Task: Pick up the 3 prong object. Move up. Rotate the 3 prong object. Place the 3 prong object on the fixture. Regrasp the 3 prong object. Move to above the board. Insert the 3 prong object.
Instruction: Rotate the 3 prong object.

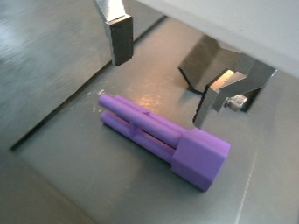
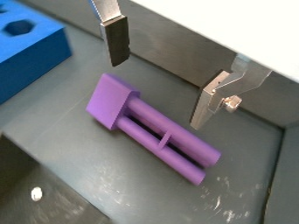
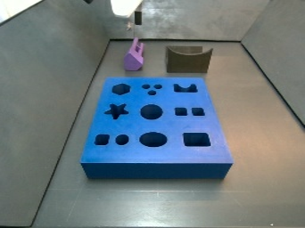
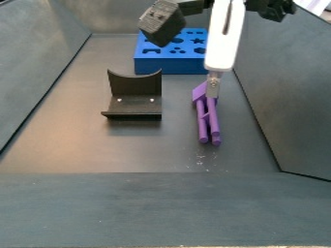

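On a dark grey floor boxed by grey walls, the 3 prong object (image 2: 149, 137) lies flat beside the fixture (image 4: 132, 96). The gripper (image 2: 162, 72) hangs above it, fingers apart and empty.

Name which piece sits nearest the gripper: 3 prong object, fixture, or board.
The 3 prong object, lying flat directly beneath the open gripper. The fixture and board sit farther off.

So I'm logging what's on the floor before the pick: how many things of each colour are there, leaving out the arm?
Purple: 1, the 3 prong object, lying flat under the open gripper, fingers apart and not touching it.
Blue: 1, the board.
Dark olive-brown: 1, the fixture.
Total: 3.
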